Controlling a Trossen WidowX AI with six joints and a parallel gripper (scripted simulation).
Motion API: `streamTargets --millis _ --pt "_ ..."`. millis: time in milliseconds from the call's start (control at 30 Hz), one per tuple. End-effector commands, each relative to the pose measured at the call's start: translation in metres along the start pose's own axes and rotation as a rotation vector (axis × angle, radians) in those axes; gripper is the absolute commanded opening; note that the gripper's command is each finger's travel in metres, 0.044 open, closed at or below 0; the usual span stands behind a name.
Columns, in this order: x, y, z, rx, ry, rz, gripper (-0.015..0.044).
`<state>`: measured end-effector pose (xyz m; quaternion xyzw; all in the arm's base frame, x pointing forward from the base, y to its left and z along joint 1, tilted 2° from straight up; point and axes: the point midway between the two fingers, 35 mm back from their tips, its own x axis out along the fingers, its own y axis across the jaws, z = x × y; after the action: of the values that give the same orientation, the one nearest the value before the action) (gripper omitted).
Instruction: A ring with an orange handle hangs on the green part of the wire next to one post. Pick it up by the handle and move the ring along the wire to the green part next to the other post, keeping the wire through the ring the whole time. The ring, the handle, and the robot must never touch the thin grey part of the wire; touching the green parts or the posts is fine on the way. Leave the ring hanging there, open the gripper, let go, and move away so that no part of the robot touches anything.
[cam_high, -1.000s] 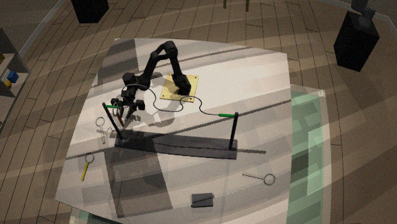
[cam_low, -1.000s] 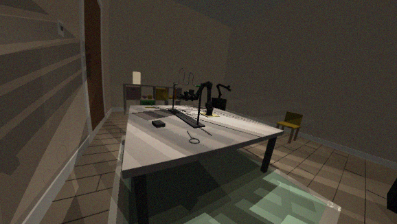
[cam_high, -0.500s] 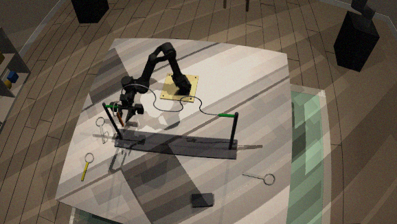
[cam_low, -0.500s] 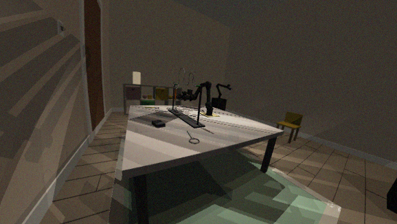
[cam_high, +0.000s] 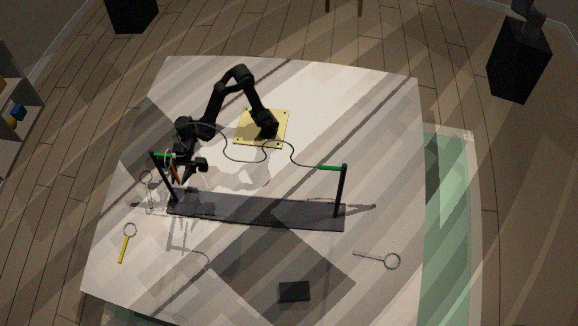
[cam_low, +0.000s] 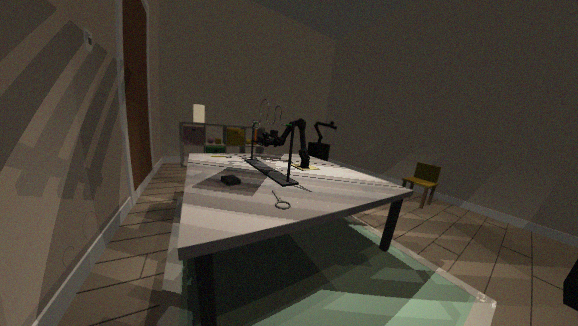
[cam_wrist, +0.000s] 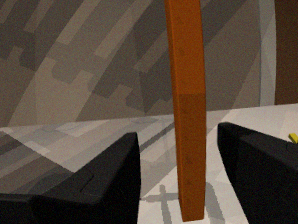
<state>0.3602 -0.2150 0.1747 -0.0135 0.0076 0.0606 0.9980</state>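
The ring hangs around the green part of the wire beside the left post in the top view. Its orange handle points down. My gripper is open. In the wrist view the handle shows upright between the two fingers, with a gap on each side, somewhat nearer the right finger. How deep it lies between them is hard to tell. The other green part is beside the right post. The ring is not in the wrist view.
The thin grey wire curves between the green parts, near my arm. The dark base holds the posts. A yellow-handled ring, a grey ring with a handle and a black block lie on the table.
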Motion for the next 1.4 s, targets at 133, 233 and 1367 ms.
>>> streamTargets --millis 133,233,1367 --pt "0.0115 -0.0003 0.0002 0.002 -0.003 -0.001 0.016" --pt "0.0118 -0.0003 0.0002 0.002 -0.003 -0.001 0.016" --pt "0.0114 0.0003 0.0 0.0 -0.002 0.002 -0.0011"
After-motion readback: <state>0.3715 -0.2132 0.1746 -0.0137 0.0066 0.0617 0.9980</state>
